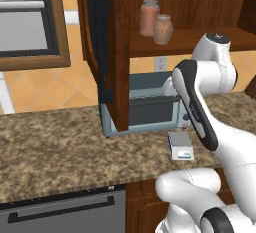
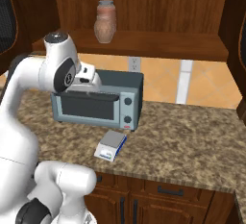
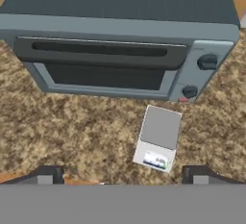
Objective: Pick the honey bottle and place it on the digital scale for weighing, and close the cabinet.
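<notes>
Sitting on the cabinet's inner shelf, the honey bottle was upright and untouched, just beside a taller reddish jar behind it; in the right base view the bottle stood toward the shelf's left end. We saw the cabinet door swung open, hanging out over the worktop.

Below, the digital scale lay flat and bare on the worktop near its front edge, just in front of the toaster oven's right-hand knobs, apart from it. We also marked the scale in both base views.

The gripper hovered above the worktop looking down at scale and oven, its fingertips spread wide with nothing between them. We judged the task at its start: the pick had not begun, nothing weighed, cabinet not closed.

The next move, we reckoned, called for lifting and turning the hand up toward the shelf, coming at the bottle from the front, clear of the red jar and the shelf lip, then closing around its rounded body. The door came last.
</notes>
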Robot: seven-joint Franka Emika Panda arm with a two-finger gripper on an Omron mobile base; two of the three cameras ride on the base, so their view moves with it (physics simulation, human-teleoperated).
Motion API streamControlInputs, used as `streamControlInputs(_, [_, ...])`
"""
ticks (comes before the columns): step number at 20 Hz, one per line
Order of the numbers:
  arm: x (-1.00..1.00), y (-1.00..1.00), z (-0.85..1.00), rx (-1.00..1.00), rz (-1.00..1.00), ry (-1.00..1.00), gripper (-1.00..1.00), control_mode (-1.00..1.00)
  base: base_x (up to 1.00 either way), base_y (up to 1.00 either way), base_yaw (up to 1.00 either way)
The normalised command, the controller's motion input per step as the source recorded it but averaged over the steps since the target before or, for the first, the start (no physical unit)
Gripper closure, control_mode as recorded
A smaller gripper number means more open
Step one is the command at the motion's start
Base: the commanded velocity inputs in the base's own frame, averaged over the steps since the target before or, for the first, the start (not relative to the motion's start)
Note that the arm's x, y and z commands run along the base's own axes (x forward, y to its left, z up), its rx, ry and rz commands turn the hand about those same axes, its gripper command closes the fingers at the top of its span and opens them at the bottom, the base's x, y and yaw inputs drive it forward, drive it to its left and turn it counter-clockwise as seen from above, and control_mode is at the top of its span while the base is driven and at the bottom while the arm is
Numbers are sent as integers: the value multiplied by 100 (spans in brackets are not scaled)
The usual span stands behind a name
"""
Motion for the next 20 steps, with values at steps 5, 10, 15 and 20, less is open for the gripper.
streamControlInputs(5, [-43,0,68,-1,0,-45,-100,-100,0,0,0])
streamControlInputs(10, [-53,0,87,-2,0,-32,-100,-100,0,0,0])
streamControlInputs(15, [-55,0,86,0,0,-12,-100,-100,0,0,0])
streamControlInputs(20, [-30,0,68,0,0,-24,-100,-100,0,0,0])
